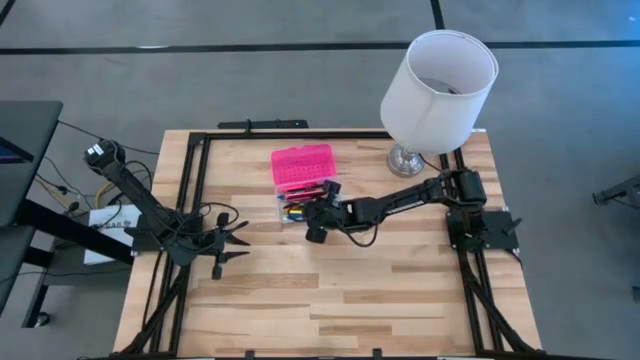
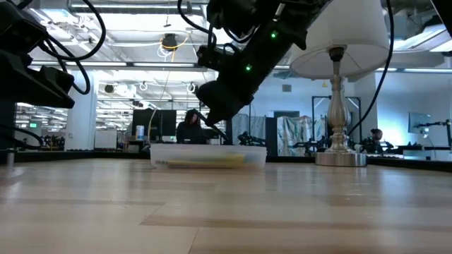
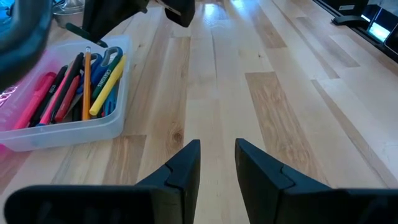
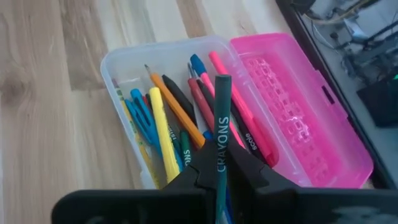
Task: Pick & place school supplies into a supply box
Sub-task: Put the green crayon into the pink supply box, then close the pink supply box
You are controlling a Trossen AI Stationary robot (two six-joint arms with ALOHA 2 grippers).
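Right gripper (image 4: pixel 219 171) fingers clamped on green crayon (image 4: pixel 220 124), above box (image 4: pixel 121 62). Left gripper (image 3: pixel 217 163) apart, idle beside box. Risk: crayon, held tilted, catches box wall on release.

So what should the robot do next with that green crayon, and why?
Probably lower it a little and open the jaws. The right gripper holds the green crayon right over the supply box, which already holds the other supplies, with its pink lid open.

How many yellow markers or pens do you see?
1: a yellow marker lies in the clear base of the supply box, beside an orange pencil. Others may be hidden underneath.
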